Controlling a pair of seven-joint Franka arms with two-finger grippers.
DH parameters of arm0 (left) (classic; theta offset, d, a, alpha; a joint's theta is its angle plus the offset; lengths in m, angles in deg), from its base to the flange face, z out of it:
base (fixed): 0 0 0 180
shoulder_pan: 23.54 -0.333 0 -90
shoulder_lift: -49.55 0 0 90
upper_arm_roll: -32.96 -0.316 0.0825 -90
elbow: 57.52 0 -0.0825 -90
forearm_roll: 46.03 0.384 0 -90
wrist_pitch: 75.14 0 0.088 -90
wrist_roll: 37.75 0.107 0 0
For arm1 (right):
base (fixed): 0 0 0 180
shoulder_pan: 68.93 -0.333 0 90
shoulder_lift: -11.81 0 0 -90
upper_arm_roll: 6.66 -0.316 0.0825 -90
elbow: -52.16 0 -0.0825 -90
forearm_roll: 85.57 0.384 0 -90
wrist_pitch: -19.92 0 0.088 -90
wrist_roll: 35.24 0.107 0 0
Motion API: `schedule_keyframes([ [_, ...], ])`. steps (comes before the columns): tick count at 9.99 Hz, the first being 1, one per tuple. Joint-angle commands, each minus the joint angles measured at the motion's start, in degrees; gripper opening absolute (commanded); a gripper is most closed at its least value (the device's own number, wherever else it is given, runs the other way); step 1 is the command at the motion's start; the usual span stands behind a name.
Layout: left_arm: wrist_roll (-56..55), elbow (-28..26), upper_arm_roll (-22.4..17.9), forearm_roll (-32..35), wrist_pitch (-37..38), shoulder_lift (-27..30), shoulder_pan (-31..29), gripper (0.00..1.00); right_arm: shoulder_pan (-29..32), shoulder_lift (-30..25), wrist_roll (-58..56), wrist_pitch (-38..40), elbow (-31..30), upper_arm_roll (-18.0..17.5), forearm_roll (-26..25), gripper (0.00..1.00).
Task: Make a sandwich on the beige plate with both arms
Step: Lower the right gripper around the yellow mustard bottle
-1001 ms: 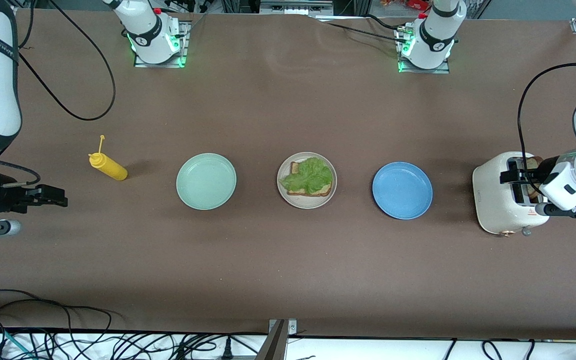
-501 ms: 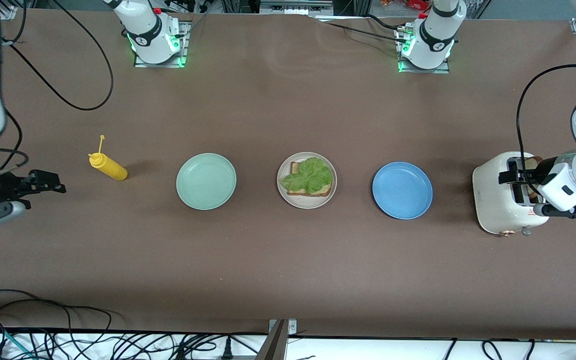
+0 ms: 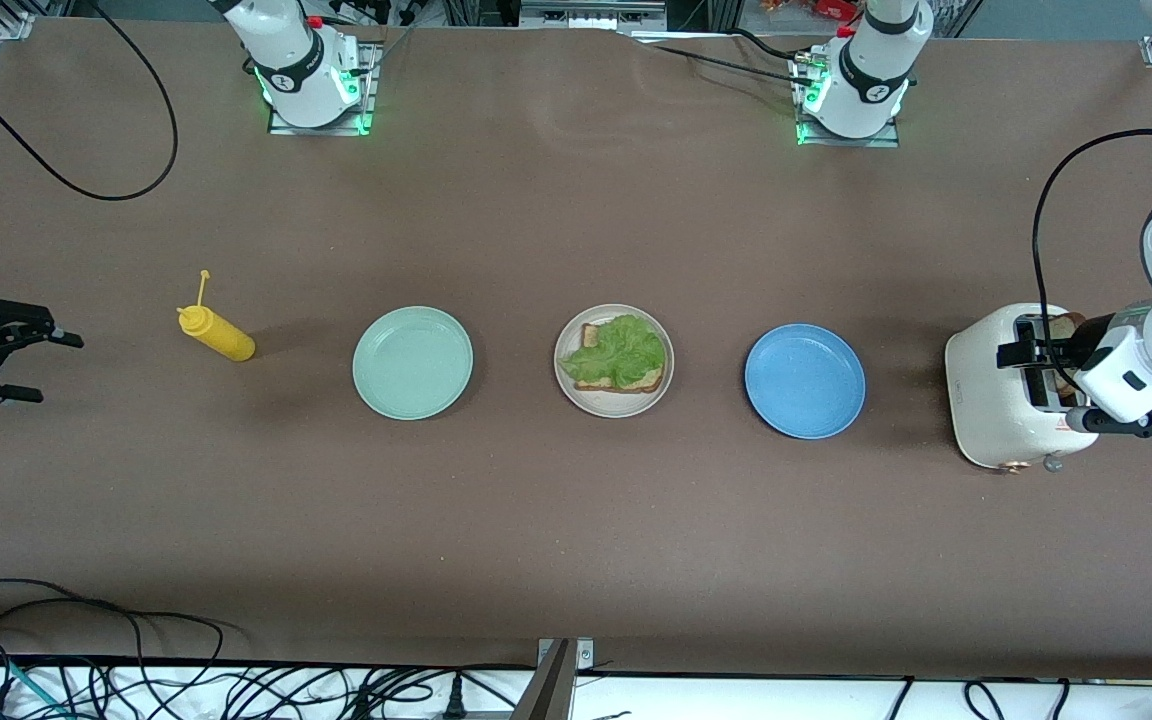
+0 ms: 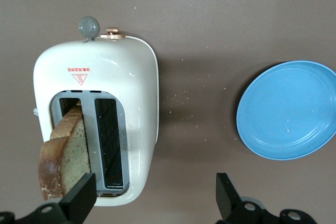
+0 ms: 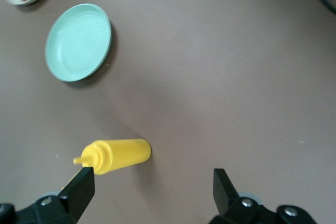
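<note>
The beige plate [image 3: 614, 398] sits mid-table with a toast slice [image 3: 626, 381] and a ruffled lettuce leaf [image 3: 619, 349] on top of it. A second toast slice [image 4: 65, 156] stands up out of one slot of the white toaster [image 4: 105, 119] at the left arm's end of the table. My left gripper [image 3: 1028, 355] hangs open just above the toaster, and one of its fingers [image 4: 79, 198] is beside the slice without holding it. My right gripper [image 3: 54, 370] is open and empty, at the right arm's end of the table near the yellow bottle [image 5: 118, 156].
A mint green plate [image 3: 412, 362] and a blue plate [image 3: 804, 380] flank the beige plate. The yellow squeeze bottle [image 3: 216, 334] stands upright toward the right arm's end. Cables run along the table edge nearest the camera.
The right arm has drawn back toward its end of the table, its upper links leaving the view, and its gripper has shifted outward. The left gripper has stayed over the toaster.
</note>
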Motion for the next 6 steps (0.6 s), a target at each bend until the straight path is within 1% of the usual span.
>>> schedule_keyframes([
  [1,-0.83,0.44,0.17,1.96,0.72,0.06,0.17,1.00,5.58,-1.32,-18.55,-1.03,-8.51,-0.81,8.09,1.00],
  [2,-0.83,0.44,0.17,1.96,0.72,0.06,0.26,1.00,6.82,-1.41,-24.90,-1.03,-11.49,-0.72,11.17,1.00],
  [4,-0.83,0.44,0.17,1.96,0.72,0.06,0.26,1.00,8.41,-0.54,-33.71,-0.85,-16.24,-0.63,15.05,1.00],
  [5,-0.83,0.44,0.17,1.96,0.72,0.06,0.26,1.00,9.02,0.60,-37.66,-1.20,-18.70,-0.55,17.16,1.00],
  [6,-0.83,0.44,0.17,1.96,0.72,0.06,0.26,1.00,9.55,2.53,-41.45,-1.03,-19.42,-0.55,19.00,1.00],
])
